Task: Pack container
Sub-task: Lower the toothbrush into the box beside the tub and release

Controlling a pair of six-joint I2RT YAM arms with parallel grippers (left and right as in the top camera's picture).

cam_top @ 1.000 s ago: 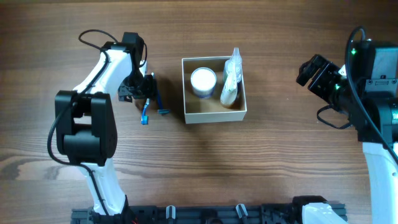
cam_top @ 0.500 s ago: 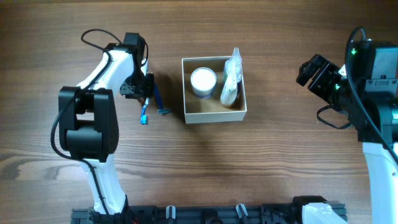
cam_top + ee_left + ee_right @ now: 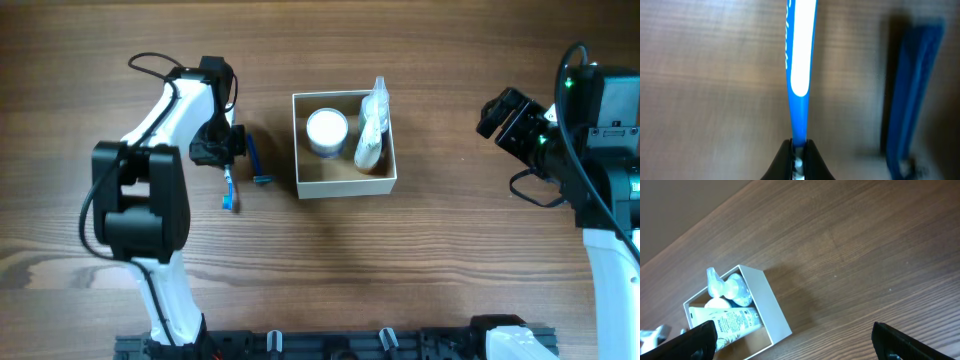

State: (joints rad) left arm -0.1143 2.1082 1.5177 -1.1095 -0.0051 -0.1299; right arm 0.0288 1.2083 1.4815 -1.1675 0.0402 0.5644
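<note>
Since the earlier overhead pictures the left gripper (image 3: 798, 150) has shifted a little, and the head of the slim blue and white plastic toothbrush (image 3: 801, 60) it carries now lies slightly further from the container, toward the near edge of the table. Its fingers are closed tight on the thin end of the toothbrush handle, which runs straight out from between the tips. A blue plastic razor (image 3: 258, 162) lies on the brown wooden table (image 3: 330, 270) between the toothbrush and the container, close to both.

The square shallow box with white walls and a brown cardboard floor (image 3: 345, 187) sits well left of the right gripper (image 3: 497, 112). It holds a small round white-lidded jar (image 3: 327, 130) in the far left corner and a white squeeze tube (image 3: 368, 145) along the right wall. The right gripper's fingers are spread wide with nothing between them.
</note>
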